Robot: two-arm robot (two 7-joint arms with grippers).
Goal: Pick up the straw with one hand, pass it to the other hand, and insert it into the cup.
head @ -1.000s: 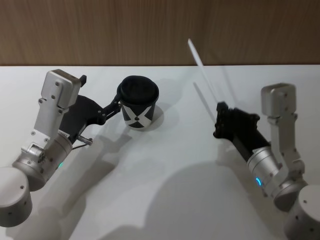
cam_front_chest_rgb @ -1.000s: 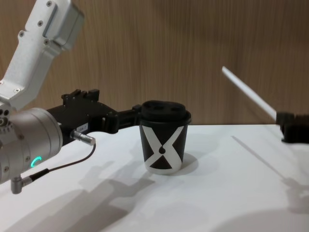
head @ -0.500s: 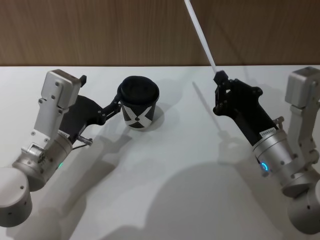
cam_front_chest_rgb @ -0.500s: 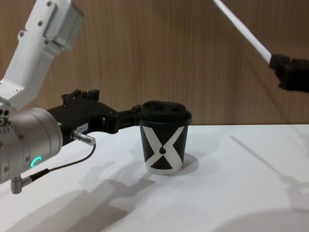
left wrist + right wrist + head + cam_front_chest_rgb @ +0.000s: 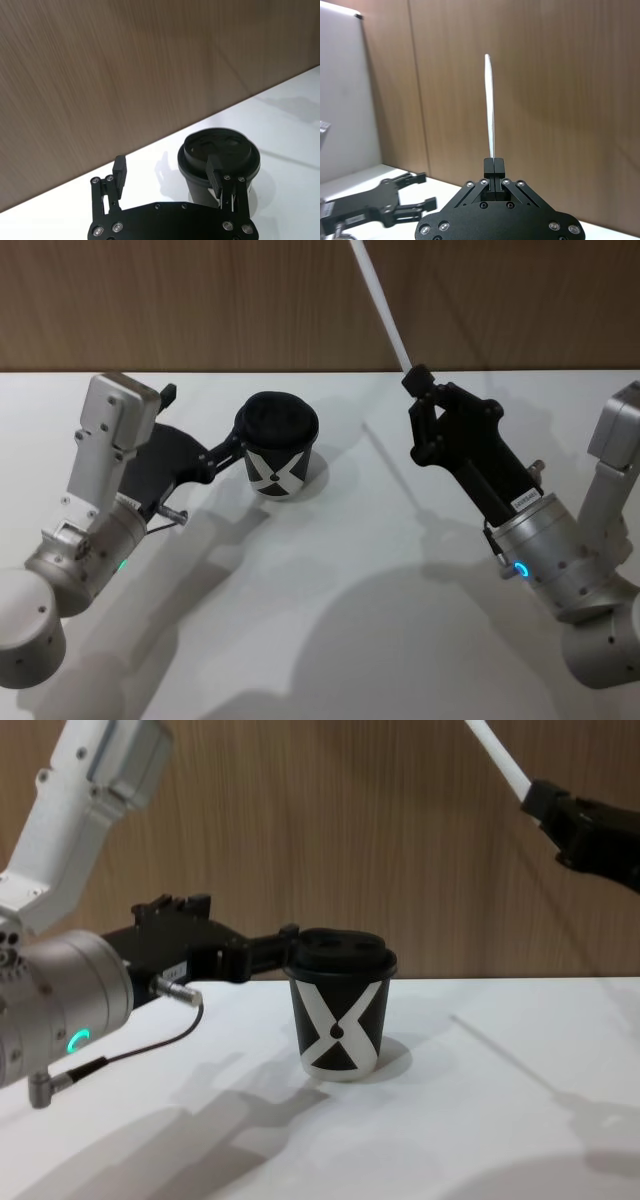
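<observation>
While the right gripper (image 5: pixel 416 377) hangs in the air to the right of the cup (image 5: pixel 277 445), higher than its lid (image 5: pixel 277 420), its jaws are pinched tight on the lower end of the straw (image 5: pixel 380 302). The straw slants upward, tipping back toward the cup's side and well above it. Over on the cup's left, the left gripper (image 5: pixel 166 169) sits low, fingers spread wide and gripping nothing, one fingertip (image 5: pixel 289 933) right at the lid's edge. The cup stands upright on the white table (image 5: pixel 330 580), lid on.
</observation>
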